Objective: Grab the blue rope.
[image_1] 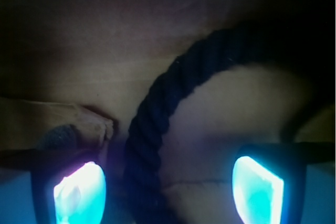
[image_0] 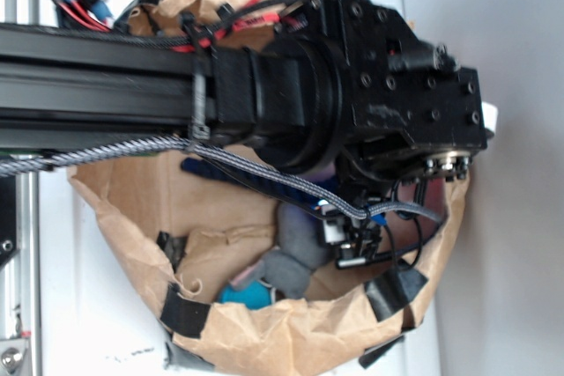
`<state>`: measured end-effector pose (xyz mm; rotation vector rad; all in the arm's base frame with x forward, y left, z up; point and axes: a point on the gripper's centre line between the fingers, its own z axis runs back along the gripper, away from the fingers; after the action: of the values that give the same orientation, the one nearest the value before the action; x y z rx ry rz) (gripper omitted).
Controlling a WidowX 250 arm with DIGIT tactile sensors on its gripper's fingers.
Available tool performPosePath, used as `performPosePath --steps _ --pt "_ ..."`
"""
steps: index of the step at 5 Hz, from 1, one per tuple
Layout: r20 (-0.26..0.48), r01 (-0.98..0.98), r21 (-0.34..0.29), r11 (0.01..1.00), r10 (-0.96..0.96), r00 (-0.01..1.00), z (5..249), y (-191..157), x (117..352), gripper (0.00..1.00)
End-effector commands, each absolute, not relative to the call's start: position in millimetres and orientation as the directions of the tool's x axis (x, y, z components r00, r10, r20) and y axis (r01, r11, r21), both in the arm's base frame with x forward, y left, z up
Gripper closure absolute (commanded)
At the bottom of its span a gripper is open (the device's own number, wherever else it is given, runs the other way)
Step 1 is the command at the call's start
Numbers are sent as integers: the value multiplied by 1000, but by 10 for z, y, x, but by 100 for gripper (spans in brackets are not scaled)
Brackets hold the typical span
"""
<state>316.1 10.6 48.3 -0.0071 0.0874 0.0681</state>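
Thick dark navy twisted rope point(image_1: 157, 124) arcs up between the spread jaws, way closer to the left glowing fingertip point(image_1: 79, 195).

Black arm point(image_0: 352, 85), grey braided cable point(image_0: 264, 173)

**White surface carrying an open paper bag**

A white tabletop point(image_0: 97, 297) carries the scene. Directly on it sits a brown paper bag point(image_0: 264, 341), crumpled, its rim rolled open and patched with strips of black tape point(image_0: 183, 313). The bag takes up most of the surface in the exterior view, with bare white showing along its left side and at the upper right corner.
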Motion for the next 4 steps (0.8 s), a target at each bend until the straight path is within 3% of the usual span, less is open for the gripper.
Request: performPosePath --steps 1,2,3,4 --pt "-42 -59 42 997 61 997 271 72 3294 0" --pt "-54 -64 71 995 68 996 139 64 3351 100" --pt "-17 -66 110 992 69 998 -42 79 3380 100" --pt "-18 -70 109 992 73 997 -35 80 3421 100"
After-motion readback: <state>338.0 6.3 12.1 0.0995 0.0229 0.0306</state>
